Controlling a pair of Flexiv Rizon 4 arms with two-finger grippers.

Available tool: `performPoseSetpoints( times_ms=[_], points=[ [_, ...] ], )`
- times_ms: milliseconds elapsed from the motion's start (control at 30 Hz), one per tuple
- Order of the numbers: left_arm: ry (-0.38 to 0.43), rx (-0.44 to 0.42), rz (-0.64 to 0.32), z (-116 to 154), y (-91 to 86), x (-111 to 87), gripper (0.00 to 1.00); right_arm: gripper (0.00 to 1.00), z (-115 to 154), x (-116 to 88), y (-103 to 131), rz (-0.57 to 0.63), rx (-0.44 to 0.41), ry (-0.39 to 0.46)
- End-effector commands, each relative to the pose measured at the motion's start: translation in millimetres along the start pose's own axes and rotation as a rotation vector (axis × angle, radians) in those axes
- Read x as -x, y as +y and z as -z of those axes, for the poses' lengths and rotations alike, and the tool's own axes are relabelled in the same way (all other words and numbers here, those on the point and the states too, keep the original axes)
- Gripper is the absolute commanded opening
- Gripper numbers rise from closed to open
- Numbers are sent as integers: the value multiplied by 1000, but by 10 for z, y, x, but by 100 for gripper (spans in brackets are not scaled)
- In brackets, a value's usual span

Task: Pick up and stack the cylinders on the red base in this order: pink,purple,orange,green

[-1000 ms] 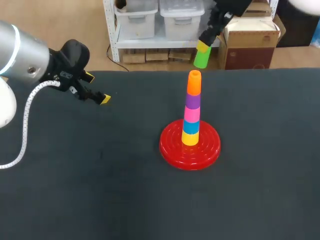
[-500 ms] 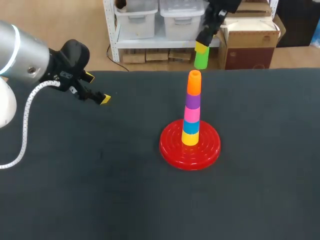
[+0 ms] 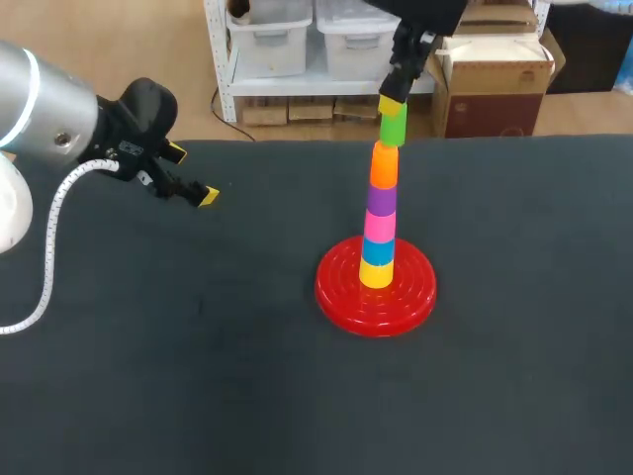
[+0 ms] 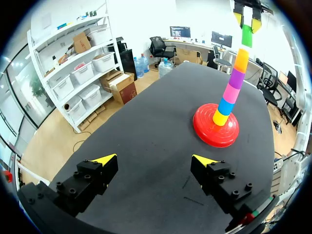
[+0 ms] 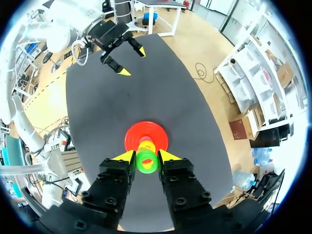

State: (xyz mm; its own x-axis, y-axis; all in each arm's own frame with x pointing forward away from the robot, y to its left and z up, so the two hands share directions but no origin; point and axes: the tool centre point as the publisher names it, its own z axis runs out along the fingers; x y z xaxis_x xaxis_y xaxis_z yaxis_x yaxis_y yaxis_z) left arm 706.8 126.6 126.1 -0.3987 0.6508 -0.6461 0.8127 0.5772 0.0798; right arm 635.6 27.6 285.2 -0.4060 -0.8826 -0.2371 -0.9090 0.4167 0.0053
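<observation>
The red base stands mid-table with a stack on it: yellow, blue, pink, purple, then orange. My right gripper comes from the far right and is shut on the green cylinder, which hangs directly over the orange one, its lower edge at the orange top. In the right wrist view the green cylinder sits between both yellow tips of that gripper, above the base. My left gripper is open and empty at the table's far left, well away from the stack.
Dark table surface surrounds the base on all sides. In the left wrist view the left gripper hovers over bare table, with the base ahead of it.
My right gripper has carried the green cylinder a little leftward and down, from behind the stack to right over the orange cylinder. The left arm has not moved.
</observation>
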Motion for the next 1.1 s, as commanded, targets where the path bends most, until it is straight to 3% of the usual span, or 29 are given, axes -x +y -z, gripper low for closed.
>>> performPoseSetpoints(
  times_ms=[33, 600, 1100],
  points=[
    [0, 1, 0, 2, -2, -3, 100, 0, -20, 20, 6, 6, -2, 10],
    [0, 1, 0, 2, -2, -3, 100, 0, -121, 26, 26, 7, 10, 31],
    [0, 1, 0, 2, -2, -3, 100, 0, -191, 16, -16, 2, -31, 42]
  ],
)
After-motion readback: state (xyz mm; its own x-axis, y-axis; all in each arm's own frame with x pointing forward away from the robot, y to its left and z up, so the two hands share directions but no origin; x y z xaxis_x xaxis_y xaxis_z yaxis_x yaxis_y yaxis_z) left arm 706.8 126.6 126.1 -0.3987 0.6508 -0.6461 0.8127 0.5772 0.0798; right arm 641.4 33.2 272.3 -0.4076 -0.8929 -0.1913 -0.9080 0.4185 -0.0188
